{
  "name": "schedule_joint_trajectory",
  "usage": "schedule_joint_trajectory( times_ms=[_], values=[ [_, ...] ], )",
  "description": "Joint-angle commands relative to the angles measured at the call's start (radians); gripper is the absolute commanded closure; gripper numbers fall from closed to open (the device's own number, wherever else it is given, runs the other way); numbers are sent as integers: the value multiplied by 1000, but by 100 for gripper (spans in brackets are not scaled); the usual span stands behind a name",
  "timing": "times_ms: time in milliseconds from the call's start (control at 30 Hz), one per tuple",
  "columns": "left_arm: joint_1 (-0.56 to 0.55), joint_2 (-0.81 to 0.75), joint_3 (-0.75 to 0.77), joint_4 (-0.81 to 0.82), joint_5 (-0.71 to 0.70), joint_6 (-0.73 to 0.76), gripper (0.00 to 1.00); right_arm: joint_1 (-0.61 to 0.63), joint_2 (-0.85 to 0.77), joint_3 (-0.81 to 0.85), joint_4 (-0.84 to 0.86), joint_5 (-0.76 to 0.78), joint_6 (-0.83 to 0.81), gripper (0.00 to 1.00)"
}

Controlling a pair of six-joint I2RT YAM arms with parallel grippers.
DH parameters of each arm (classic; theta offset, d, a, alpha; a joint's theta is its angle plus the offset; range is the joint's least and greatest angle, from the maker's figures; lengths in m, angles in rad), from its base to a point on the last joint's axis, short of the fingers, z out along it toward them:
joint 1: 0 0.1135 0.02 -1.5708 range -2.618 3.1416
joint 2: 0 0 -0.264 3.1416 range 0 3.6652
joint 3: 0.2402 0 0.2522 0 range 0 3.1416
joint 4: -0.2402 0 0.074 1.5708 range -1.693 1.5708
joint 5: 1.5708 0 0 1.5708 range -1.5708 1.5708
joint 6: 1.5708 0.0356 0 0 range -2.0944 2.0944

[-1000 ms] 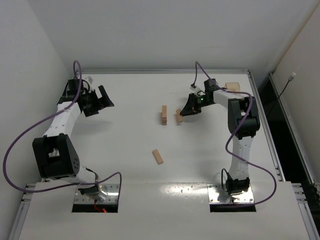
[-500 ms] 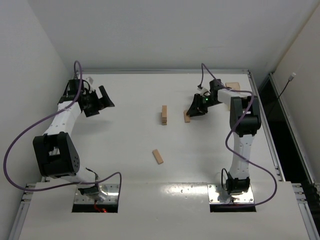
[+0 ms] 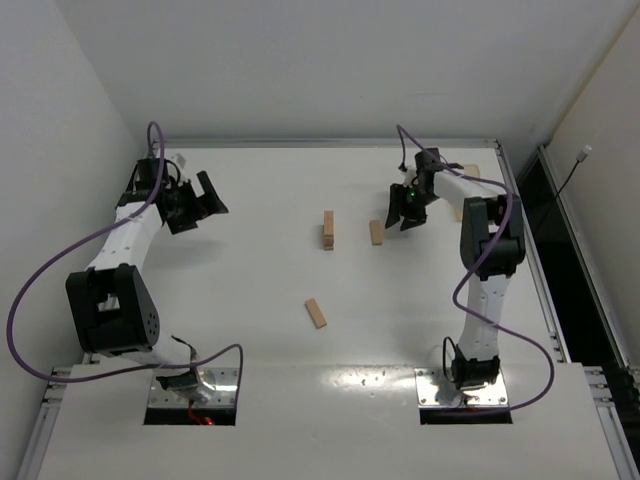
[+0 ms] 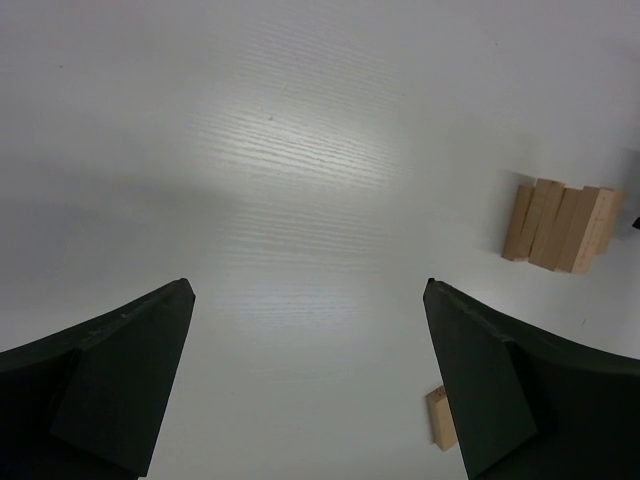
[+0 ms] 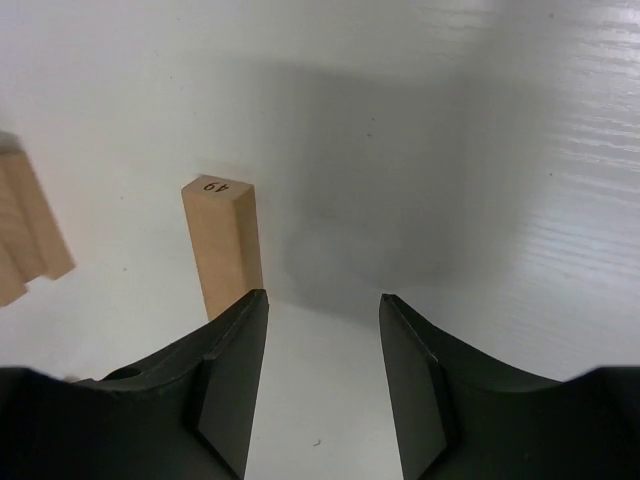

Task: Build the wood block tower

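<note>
The tower [image 3: 327,229] is a short stack of tan wood blocks mid-table, also seen in the left wrist view [image 4: 562,225] and at the left edge of the right wrist view [image 5: 25,235]. One wood block [image 3: 376,232] rests alone just right of it. In the right wrist view this block [image 5: 222,245] shows a numbered end face. My right gripper [image 3: 405,213] [image 5: 323,300] is open and empty, with the block just outside its left finger [image 5: 215,390]. Another block [image 3: 316,313] [image 4: 441,415] lies nearer the front. My left gripper [image 3: 210,195] [image 4: 308,285] hangs wide open at the far left, holding nothing.
A tan wooden box lies at the back right, partly hidden behind the right arm. A raised rim [image 3: 320,143] runs along the table's far edge. White walls close in on the left and at the back.
My right gripper moved a block rightward away from the tower, then opened beside it. It is still low beside the block. The left arm has not moved.
</note>
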Motion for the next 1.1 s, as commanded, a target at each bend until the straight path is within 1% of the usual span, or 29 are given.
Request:
schedule_joint_trajectory(
  times_ms=[0, 33, 167, 233, 333, 467, 567, 700, 833, 900, 1067],
  values=[
    [-3, -9, 24, 32, -49, -10, 0, 97, -75, 65, -50, 246, -52, 54],
    [-3, -9, 24, 23, -63, -19, 0, 114, -84, 65, -61, 268, -65, 54],
    [-3, -18, 24, 23, -75, -19, 0, 157, -114, 46, -34, 248, -74, 54],
    [-3, -18, 15, 23, -84, -19, 0, 195, -124, 33, -33, 271, -74, 54],
    [-3, -18, 14, 13, -110, -19, 0, 224, -124, 23, -46, 355, -37, 54],
    [-3, -27, 14, 4, -110, -19, 0, 224, -115, 2, -55, 459, 10, 53],
    [-3, -27, 5, 4, -110, -19, 0, 235, -115, 2, -55, 490, 29, 51],
    [-3, -27, 5, 4, -101, -19, 0, 244, -106, -18, -66, 450, 53, 51],
    [-3, -27, 5, 13, -101, -19, 0, 244, -97, -29, -47, 357, 64, 51],
    [-3, -38, 5, 13, -101, -19, 0, 244, -106, -38, -21, 343, 64, 51],
    [-3, -38, -4, 13, -101, -19, 0, 244, -115, -47, -21, 322, 73, 51]
  ],
)
